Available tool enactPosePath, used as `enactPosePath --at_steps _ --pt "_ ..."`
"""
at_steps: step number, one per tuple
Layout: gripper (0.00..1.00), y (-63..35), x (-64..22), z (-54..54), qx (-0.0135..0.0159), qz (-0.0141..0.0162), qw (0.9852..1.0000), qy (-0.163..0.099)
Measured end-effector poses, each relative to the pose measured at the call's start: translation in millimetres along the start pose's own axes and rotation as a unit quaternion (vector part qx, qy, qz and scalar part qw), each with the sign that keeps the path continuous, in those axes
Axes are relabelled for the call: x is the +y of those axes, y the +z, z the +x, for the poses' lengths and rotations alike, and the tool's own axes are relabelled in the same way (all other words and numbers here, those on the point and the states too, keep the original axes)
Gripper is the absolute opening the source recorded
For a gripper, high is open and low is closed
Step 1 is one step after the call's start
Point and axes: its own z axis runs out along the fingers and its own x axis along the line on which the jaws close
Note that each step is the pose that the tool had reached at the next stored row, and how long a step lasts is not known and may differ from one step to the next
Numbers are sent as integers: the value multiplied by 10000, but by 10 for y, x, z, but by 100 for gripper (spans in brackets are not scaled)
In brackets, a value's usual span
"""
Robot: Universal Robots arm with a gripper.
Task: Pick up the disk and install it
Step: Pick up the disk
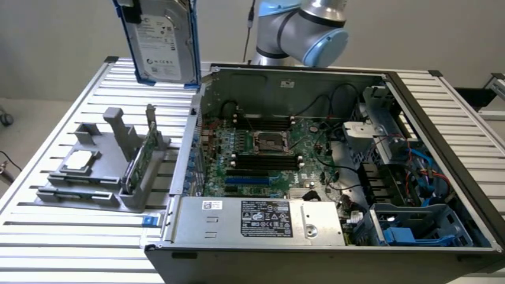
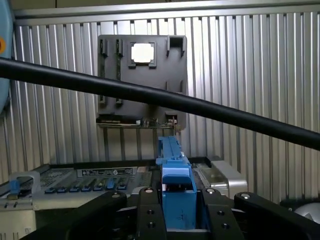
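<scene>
Above ribbed metal table: end effector clamps flat silver blue-framed disk.

Fig. A robotics laboratory, or possibly an assembly test cell, is being shown. An opened computer tower is being serviced on a slatted aluminium bench. A grey parts fixture is being kept alongside. The disk is being held aloft by a jointed robot arm before bare walls.
</scene>
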Motion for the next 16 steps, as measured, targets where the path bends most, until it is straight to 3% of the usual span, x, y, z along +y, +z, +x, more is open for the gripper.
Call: enactPosePath --at_steps 16 --pt "33 9 -666 226 -1 2 10000 0"
